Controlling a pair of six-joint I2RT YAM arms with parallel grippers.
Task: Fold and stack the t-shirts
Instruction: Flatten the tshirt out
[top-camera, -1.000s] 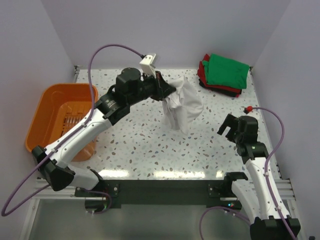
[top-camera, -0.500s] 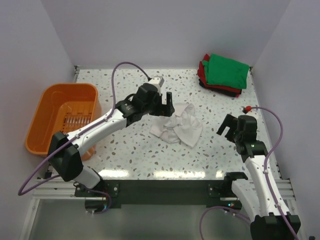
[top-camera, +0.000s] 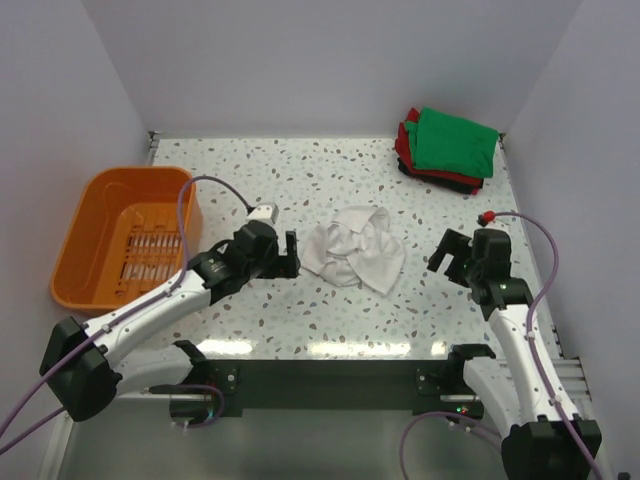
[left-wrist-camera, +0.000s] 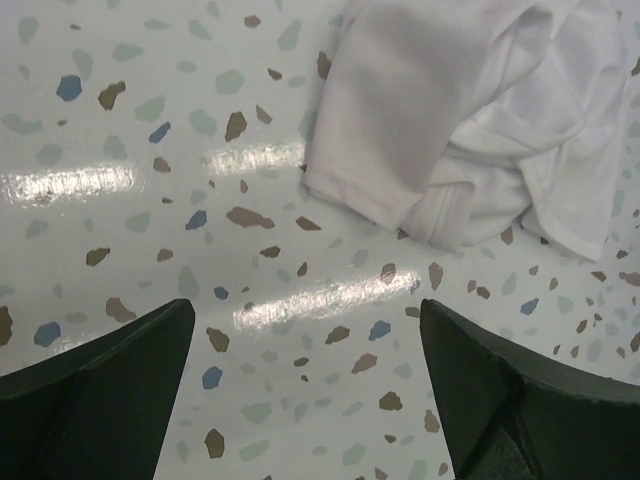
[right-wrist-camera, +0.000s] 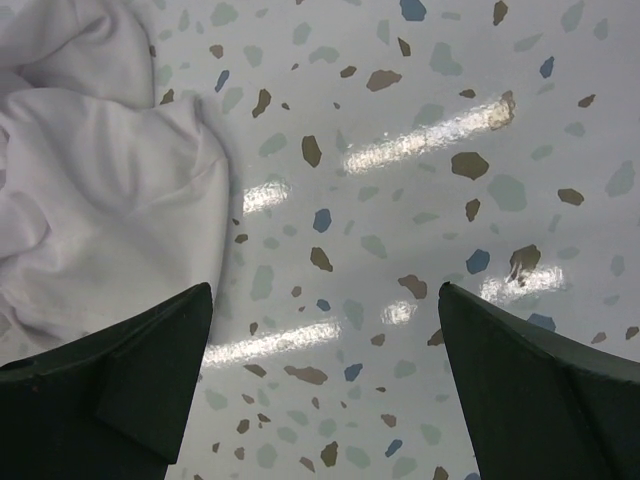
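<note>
An off-white t-shirt (top-camera: 355, 247) lies crumpled in a heap on the speckled table's middle; it fills the upper right of the left wrist view (left-wrist-camera: 460, 130) and the upper left of the right wrist view (right-wrist-camera: 90, 190). My left gripper (top-camera: 290, 255) is open just left of the heap, over bare table, its dark fingers (left-wrist-camera: 100, 390) wide apart. My right gripper (top-camera: 447, 252) is open to the heap's right, nothing between its fingers (right-wrist-camera: 540, 400). A folded stack of t-shirts, green (top-camera: 455, 141) on top of red and dark ones, sits at the far right corner.
An orange plastic basket (top-camera: 92, 205) stands at the table's left edge, beside the left arm. White walls close in the back and both sides. The table's near edge runs along a black rail by the arm bases.
The left gripper, which held the off-white t-shirt lifted at the back, let it go. The shirt dropped into a heap, and the gripper pulled back toward the near left.
</note>
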